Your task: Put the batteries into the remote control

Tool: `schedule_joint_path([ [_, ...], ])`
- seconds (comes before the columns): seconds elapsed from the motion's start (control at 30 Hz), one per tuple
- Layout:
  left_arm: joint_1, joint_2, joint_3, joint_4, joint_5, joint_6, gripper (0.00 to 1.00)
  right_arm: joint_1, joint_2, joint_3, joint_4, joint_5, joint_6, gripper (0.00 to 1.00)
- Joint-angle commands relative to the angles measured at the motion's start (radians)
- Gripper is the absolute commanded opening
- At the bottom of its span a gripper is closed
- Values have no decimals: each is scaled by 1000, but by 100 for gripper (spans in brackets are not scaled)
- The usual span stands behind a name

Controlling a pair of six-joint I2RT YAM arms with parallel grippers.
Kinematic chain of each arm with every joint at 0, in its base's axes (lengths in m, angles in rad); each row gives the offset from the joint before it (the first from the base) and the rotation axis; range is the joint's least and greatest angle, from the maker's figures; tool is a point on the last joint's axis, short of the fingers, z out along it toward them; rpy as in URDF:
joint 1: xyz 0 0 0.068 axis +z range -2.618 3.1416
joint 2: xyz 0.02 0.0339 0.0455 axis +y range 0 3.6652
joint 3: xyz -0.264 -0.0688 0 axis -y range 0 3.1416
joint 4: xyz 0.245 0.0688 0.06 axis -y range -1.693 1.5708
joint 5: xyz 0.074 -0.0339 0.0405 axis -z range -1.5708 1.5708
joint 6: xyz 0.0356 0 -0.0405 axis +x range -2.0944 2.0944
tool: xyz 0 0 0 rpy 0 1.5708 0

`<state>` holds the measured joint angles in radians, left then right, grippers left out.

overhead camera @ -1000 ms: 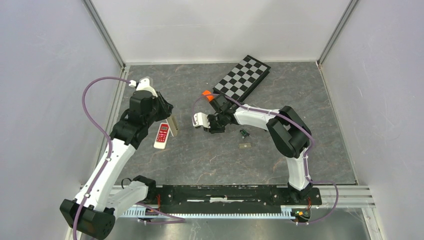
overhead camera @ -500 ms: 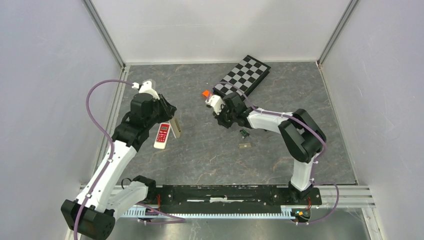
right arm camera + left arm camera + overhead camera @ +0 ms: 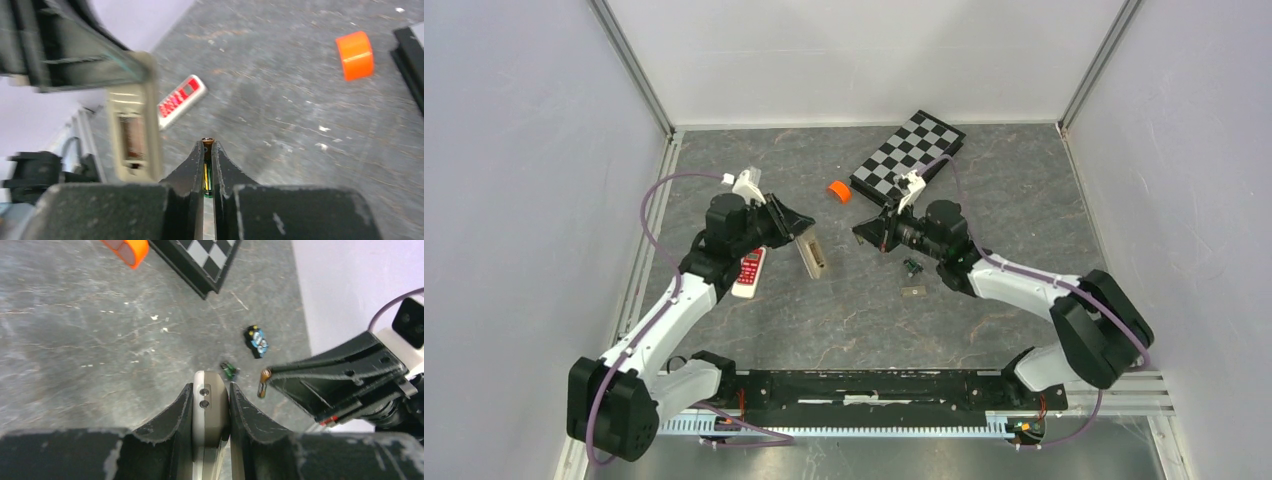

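My left gripper [image 3: 210, 387] [image 3: 790, 226] is shut on the end of a beige remote control [image 3: 211, 400] [image 3: 810, 256], which hangs above the table. In the right wrist view the remote control [image 3: 132, 137] shows its open battery bay, up and left of my fingertips. My right gripper [image 3: 207, 148] [image 3: 865, 230] is shut on a slim battery [image 3: 207, 170] with a coppery tip. That battery [image 3: 262, 382] points at the remote from the right, a short gap away. A small green gadget [image 3: 230, 371] lies on the table beyond the remote.
A red-and-white remote [image 3: 749, 272] [image 3: 181, 100] lies under the left arm. An orange roll [image 3: 838, 190] and a checkerboard [image 3: 909, 155] sit at the back. A blue-and-black gadget [image 3: 256, 341] and a small grey plate [image 3: 914, 291] lie under the right arm.
The left arm swung the beige remote right, toward the middle. The right arm rose and turned to face the remote, its jaws tightening on the battery.
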<state>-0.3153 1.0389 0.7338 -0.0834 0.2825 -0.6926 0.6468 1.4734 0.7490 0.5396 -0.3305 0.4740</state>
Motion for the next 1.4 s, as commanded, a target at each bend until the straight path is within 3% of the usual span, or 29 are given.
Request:
schedule_joint_path([
  [0.0,-4,12,-72,342,141,-191,2,49,-111,-71,305,25,196,2],
  [0.13,-18,8,-120,461,129,-255,2,96,-163,-102,372,96,201,2],
  [0.5,-21,15,-139,572,174,-382,2,189,-129,-72,409,169,91,3],
  [0.77,-21,25,-122,511,197,-439,2,214,-115,-53,370,202,-3,3],
  [0.9,-20,28,-95,315,45,-346,2,215,-111,-50,280,256,-33,4],
  [1.0,-20,42,-70,153,-99,-234,2,210,-118,-37,116,310,-76,16],
  [1.07,-19,49,-70,114,-132,-198,2,207,-131,-41,-15,381,-92,41],
  [1.13,-19,50,-72,108,-139,-179,2,201,-150,-65,-111,416,-123,54],
  [1.37,-19,33,-60,56,-188,-113,2,190,-178,-79,-432,387,-247,64],
])
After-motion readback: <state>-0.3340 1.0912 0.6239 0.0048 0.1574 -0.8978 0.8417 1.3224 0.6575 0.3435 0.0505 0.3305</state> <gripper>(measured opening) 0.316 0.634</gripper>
